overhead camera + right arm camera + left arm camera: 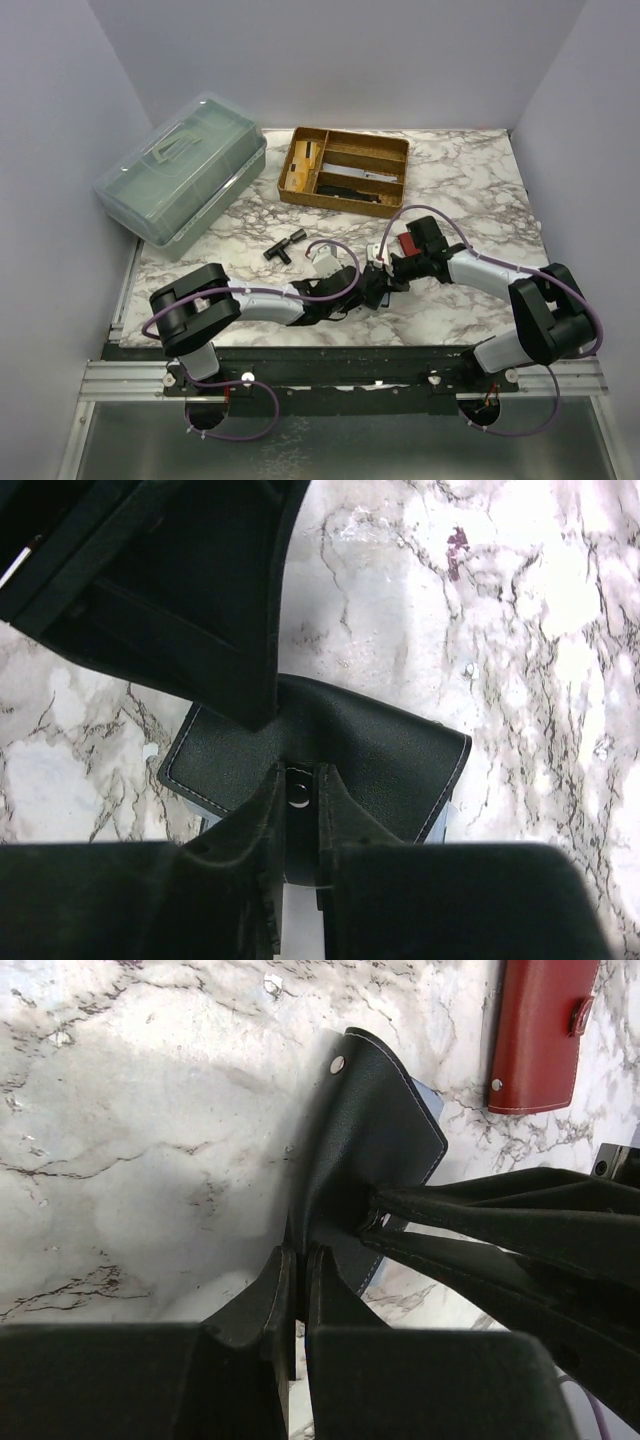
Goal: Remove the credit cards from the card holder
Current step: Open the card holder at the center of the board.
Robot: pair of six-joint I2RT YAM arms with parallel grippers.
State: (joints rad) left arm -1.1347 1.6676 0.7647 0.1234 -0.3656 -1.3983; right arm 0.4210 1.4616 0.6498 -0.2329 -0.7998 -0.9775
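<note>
A black leather card holder (372,1130) with white stitching is held between both grippers just above the marble table. My left gripper (298,1262) is shut on its lower edge. My right gripper (298,785) is shut on the holder's snap strap (297,802); the holder's body (380,735) lies beyond it. Pale blue card edges (440,820) peek out beneath the holder, and one corner shows in the left wrist view (432,1097). In the top view the two grippers meet at the holder (375,287), left gripper (360,297) and right gripper (388,272).
A red wallet (408,243) lies shut just behind the right gripper; it also shows in the left wrist view (540,1030). A black T-shaped piece (283,247) lies mid-table. A wooden divided tray (345,170) and a green-lidded clear box (185,180) stand at the back.
</note>
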